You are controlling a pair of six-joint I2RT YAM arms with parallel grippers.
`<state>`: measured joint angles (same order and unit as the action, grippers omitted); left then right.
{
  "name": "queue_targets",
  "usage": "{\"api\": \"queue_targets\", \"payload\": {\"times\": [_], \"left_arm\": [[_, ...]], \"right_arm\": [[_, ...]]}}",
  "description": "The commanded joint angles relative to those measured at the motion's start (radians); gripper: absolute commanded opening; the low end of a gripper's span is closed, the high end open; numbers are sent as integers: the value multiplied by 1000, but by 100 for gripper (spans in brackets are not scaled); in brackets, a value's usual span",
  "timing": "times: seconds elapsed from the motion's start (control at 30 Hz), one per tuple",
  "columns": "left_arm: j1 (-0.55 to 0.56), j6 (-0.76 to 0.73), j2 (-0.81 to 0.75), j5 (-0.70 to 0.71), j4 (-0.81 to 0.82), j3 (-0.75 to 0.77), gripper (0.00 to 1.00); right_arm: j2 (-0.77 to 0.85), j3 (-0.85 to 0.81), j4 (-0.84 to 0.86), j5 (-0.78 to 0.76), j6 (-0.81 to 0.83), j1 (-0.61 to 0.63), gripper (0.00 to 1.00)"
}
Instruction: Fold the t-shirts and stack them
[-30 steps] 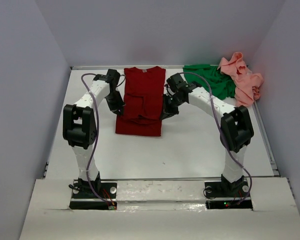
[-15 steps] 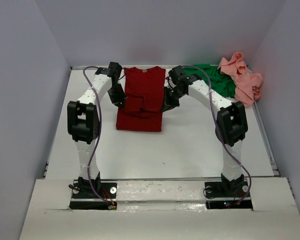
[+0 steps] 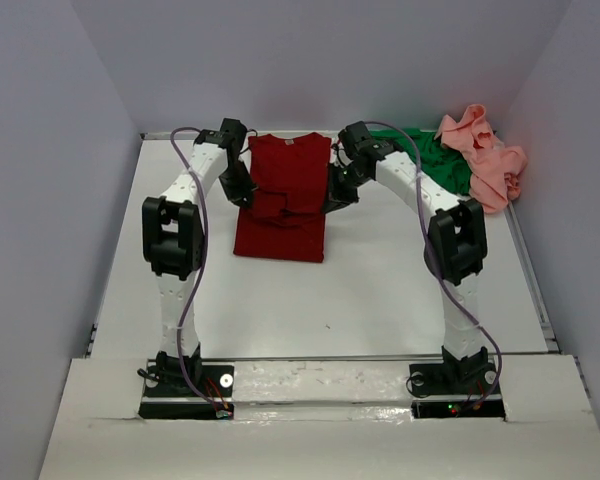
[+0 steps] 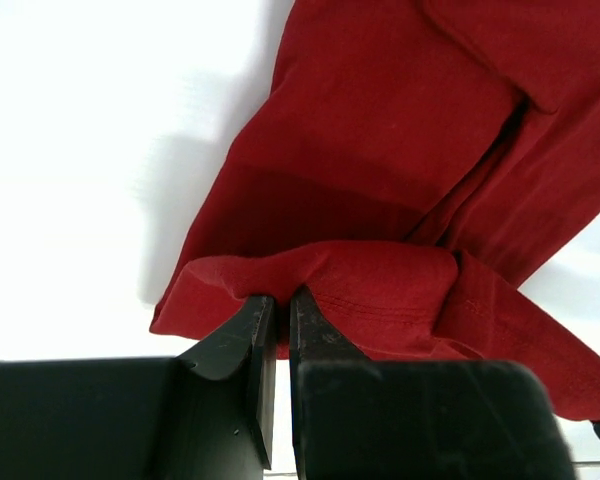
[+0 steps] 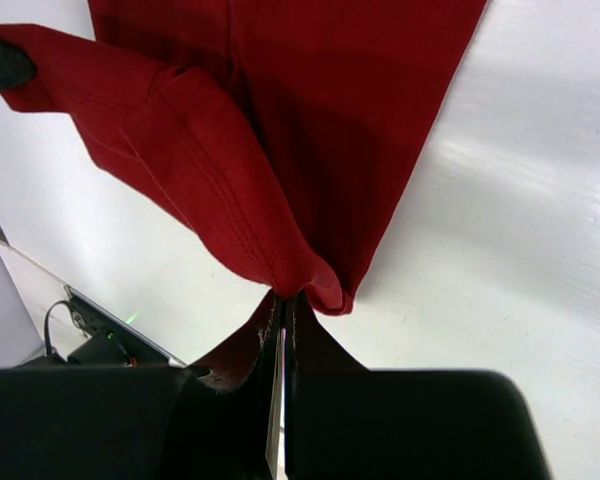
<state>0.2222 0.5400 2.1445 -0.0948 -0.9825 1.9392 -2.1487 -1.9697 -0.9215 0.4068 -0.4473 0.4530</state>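
Observation:
The dark red t-shirt [image 3: 285, 195] lies lengthwise at the middle back of the table, its near hem lifted and carried toward the collar. My left gripper [image 3: 246, 195] is shut on the hem's left corner; in the left wrist view the red cloth [image 4: 360, 290] is pinched between the jaws of that gripper [image 4: 278, 300]. My right gripper [image 3: 333, 202] is shut on the right corner, and the right wrist view shows the red fold [image 5: 280, 200] bunched into that gripper [image 5: 285, 297]. The green t-shirt [image 3: 430, 160] and the salmon pink t-shirt [image 3: 485, 160] lie crumpled at the back right.
White walls close the table at the back and both sides. A raised rim [image 3: 535, 290] runs along the table's right edge. Both arm bases [image 3: 185, 380] stand at the near edge.
Both grippers have carried the shirt's near hem toward the back, folding the lower part over the upper. The visible length of the shirt has shortened.

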Motion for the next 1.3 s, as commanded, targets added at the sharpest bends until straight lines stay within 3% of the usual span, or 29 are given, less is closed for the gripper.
{"api": "queue_targets", "payload": {"times": [0.0, 0.8, 1.27], "left_arm": [[-3, 5, 6, 18, -24, 75, 0], [-4, 12, 155, 41, -44, 283, 0], [-27, 6, 204, 46, -33, 319, 0]], "right_arm": [[-22, -80, -22, 7, 24, -25, 0], [-184, -282, -33, 6, 15, -62, 0], [-250, -362, -20, 17, 10, -89, 0]]}}
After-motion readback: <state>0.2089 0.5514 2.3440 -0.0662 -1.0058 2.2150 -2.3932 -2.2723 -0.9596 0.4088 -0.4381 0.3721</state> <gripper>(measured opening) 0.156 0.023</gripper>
